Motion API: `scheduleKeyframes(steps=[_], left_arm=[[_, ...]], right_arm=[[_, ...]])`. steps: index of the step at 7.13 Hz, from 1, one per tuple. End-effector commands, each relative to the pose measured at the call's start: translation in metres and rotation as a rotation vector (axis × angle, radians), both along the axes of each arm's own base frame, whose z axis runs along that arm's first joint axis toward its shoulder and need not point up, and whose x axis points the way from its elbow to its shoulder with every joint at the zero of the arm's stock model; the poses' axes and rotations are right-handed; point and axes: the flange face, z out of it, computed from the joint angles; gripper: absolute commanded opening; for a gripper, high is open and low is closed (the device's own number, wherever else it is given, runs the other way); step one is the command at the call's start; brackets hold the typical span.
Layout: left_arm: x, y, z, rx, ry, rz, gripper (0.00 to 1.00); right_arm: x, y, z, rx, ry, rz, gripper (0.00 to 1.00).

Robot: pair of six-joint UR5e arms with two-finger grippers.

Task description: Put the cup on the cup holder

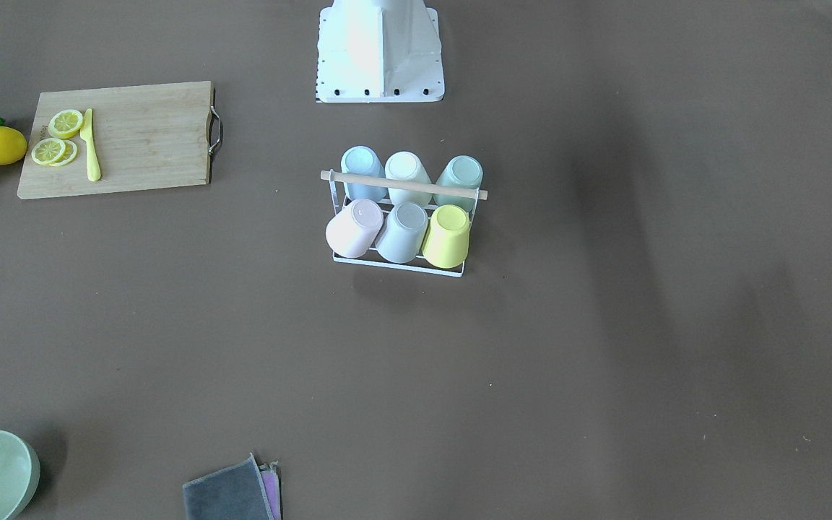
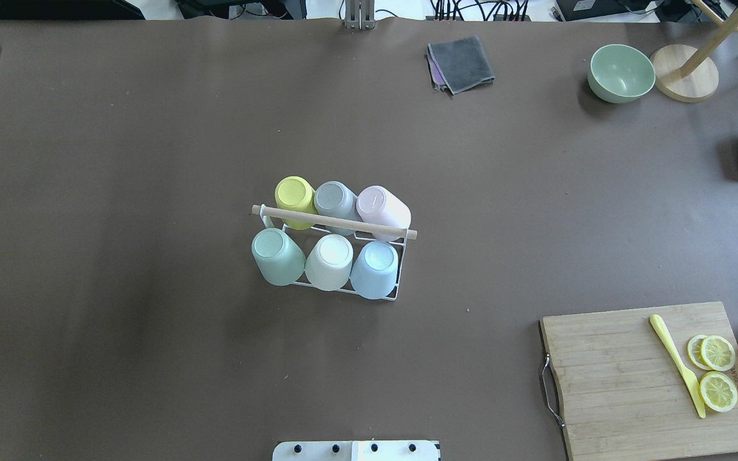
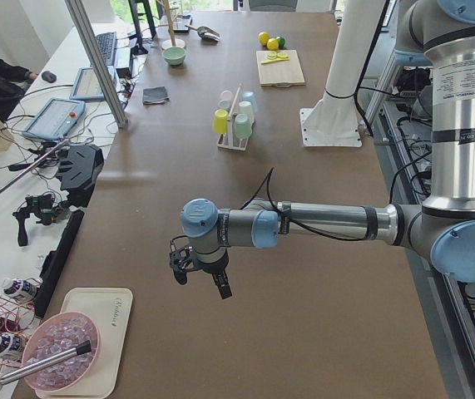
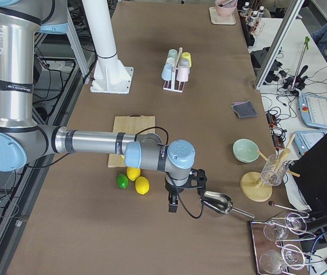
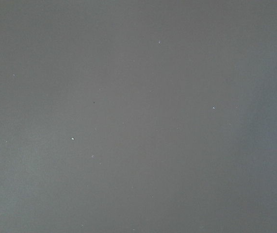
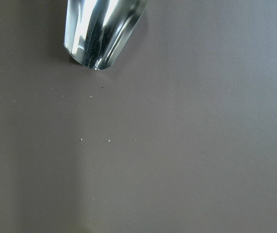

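Cup holder sits dead centre of the overhead view, on the counter. All six prongs look taken:
- far row: yellow cup, grey cup, pink cup
- near row: green cup, white cup, blue cup

All are mouth-down. No loose cup shows anywhere, so I read the placing as done.

Risks from here:
- Pink cup leans outward more than the others, past the end of the wire base. A knock to the holder could tip it off its prong.
- The holder looks light. Any extra reach into a full rack would likely shove it or dislodge a neighbouring cup.
- Left gripper hangs over bare counter, centre-left of the left side view and well apart from the holder. It shows only in that view, and it is spread open.
- Right gripper is lower centre of the right side view, also spread open. It is just beside the metal scoop, with the lemons close by. A careless swing could clip the scoop and send it across the counter.
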Motion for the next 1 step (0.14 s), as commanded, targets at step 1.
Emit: scheduleKeyframes(steps=[1], left_arm=[[0.0,0.0006,0.0032,-0.007,-0.002,0.001,0.98]], right_arm=[[0.0001,0.0002,0.0008,-0.002,-0.001,0.0,1.0]])
